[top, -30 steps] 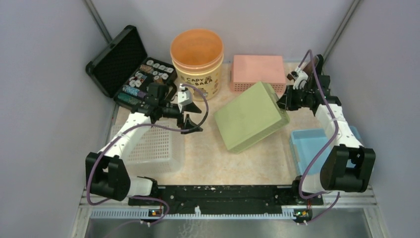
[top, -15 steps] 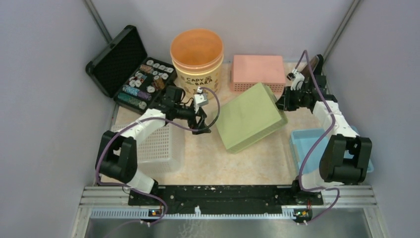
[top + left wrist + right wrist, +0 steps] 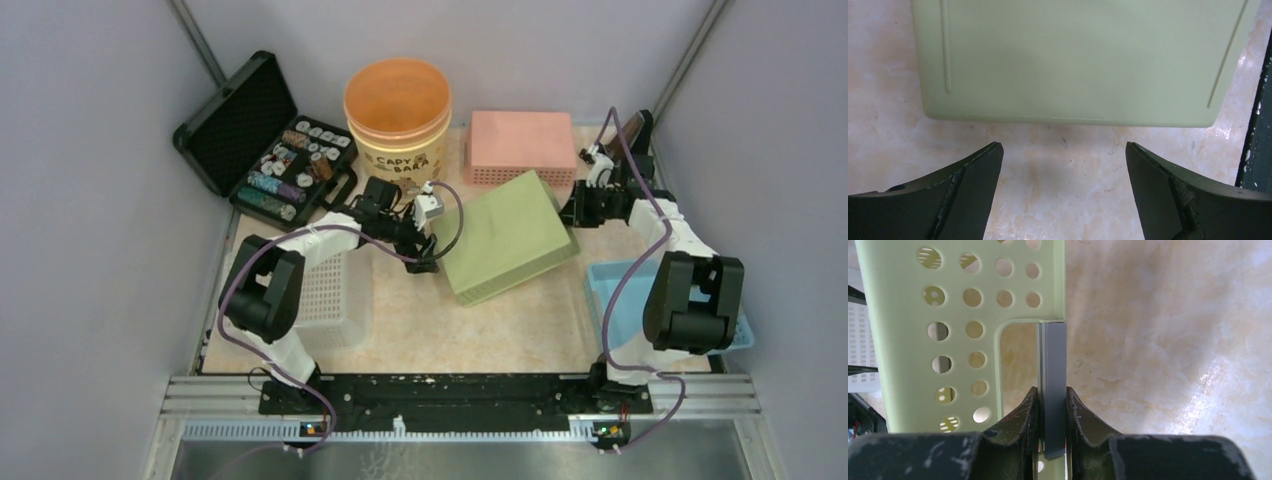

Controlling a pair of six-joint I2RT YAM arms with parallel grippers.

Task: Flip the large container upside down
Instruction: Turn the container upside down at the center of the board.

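A pale, marbled tabletop [image 3: 400,330] fenced by plain grey-lilac walls fills the overhead view.

The right gripper [image 3: 1052,395] has its jaws pinched nearly together on a thin grey handle strip [image 3: 1053,365] at the rim of the green container [image 3: 963,330], beside a side wall punched with round holes. In the overhead view this right gripper [image 3: 578,208] sits at the container's right end, right of centre frame.

The left gripper [image 3: 1063,150] is spread wide and holds nothing. The green container [image 3: 1083,55] lies straight ahead of it across the upper part of the wrist view, smooth ribbed underside facing the camera, with a strip of bare table between its lower edge and the fingertips.

From above, the left gripper [image 3: 430,240] stands just beside the left edge of the green container [image 3: 505,237], which sits mid-frame with its underside turned up. Its long axis seems to run left to right, from one gripper toward the other. It looks tipped rather than flat, so I judge the flip well along but not settled. The right arm alone has contact; the left is close enough to steady the far end.

Counted:
- one green container
- one orange tub [image 3: 398,125], upper centre
- one pink basket [image 3: 520,145], upper right
- one open black case [image 3: 262,140], upper left
- one white basket [image 3: 320,300], lower left
- one blue bin [image 3: 640,300], lower right
- two arms
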